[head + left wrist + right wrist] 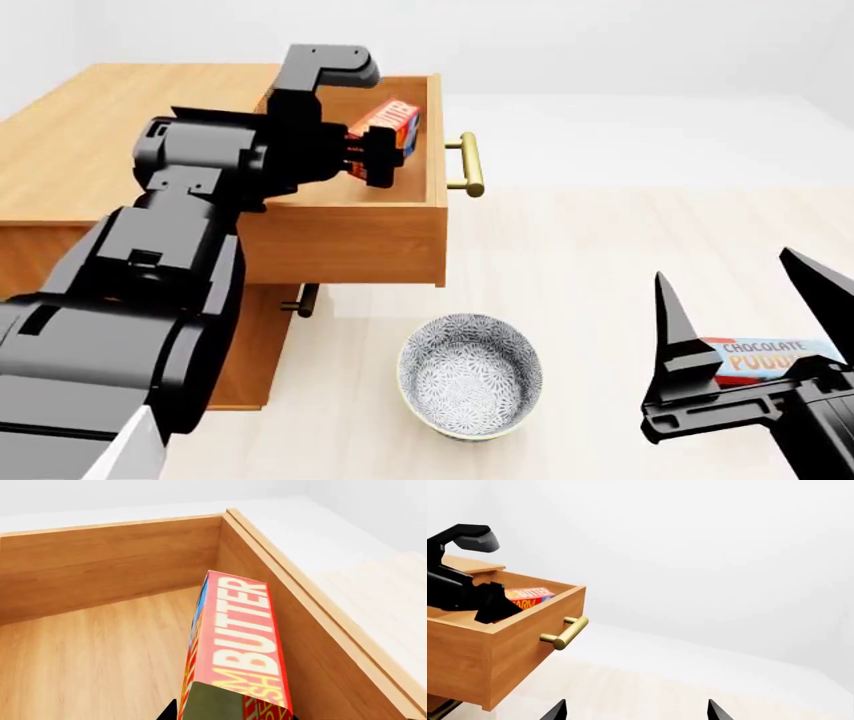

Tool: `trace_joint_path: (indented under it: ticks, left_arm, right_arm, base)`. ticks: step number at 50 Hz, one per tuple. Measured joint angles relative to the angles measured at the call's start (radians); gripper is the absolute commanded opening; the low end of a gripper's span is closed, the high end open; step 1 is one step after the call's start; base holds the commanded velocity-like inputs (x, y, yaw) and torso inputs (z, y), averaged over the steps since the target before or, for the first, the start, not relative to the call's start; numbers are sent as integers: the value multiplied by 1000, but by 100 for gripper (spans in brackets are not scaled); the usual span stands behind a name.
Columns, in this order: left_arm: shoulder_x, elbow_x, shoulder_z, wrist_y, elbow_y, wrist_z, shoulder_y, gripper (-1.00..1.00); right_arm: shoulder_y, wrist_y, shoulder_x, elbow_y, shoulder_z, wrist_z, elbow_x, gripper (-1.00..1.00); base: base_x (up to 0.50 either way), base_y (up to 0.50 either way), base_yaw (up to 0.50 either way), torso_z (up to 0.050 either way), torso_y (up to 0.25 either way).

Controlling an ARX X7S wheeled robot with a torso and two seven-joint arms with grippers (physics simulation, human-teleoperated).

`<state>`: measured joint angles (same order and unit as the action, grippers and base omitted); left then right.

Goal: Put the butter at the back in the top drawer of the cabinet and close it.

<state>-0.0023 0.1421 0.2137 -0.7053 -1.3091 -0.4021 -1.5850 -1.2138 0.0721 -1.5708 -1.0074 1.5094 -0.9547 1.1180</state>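
While top drawer (350, 240) stands open, left fingers (374, 158) pinching butter (395, 122) inside (above floor), right fingers (747, 310) spread.

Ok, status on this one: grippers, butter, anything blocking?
Left gripper shut on butter, over open top drawer. Right gripper open, empty. Drawer floor bare, nothing in the way.

Bright, even, shadowless, sharp simulator renders
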Motion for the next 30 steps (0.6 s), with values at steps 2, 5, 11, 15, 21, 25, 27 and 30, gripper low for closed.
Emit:
trace_joint_path:
  ticks: [2, 5, 11, 15, 21, 25, 27, 30]
  left_arm:
    - [0, -2, -3, 0, 0, 0, 2, -100]
    - [0, -7, -7, 1, 0, 1, 5, -100]
    - [0, -9, -9, 1, 0, 2, 10, -100]
    - [0, -6, -6, 1, 0, 3, 13, -100]
    - [0, -3, -5, 2, 0, 5, 16, -100]
    - [0, -6, -8, 3, 0, 6, 18, -100]
    - [0, -7, -9, 4, 0, 6, 20, -100]
    - [0, -7, -8, 4, 0, 7, 23, -100]
  right_arm:
    - [0, 0, 0, 0, 0, -1, -1, 100]
    - [1, -1, 0, -1, -1, -2, -1, 100]
    - [1, -2, 0, -3, -3, -5, -1, 100]
    - [2, -3, 0, -4, -4, -7, -1, 100]
    - [4, -2, 0, -4, -4, -8, -2, 100]
    - [5, -1, 0, -4, -4, -8, -4, 100]
    - [6, -1, 0, -4, -4, -8, -4, 100]
    - [7, -1, 0, -4, -4, -9, -5, 100]
  base:
    - [0, 0, 0, 0, 0]
    - [0, 0, -1, 0, 3]
    - [0, 0, 0, 2, 0]
    - [0, 0, -1, 0, 2]
    - [0, 0, 0, 0, 0]
    - [0, 0, 0, 0, 3]
    - [0, 0, -1, 0, 0]
    - [0, 0, 0, 0, 0]
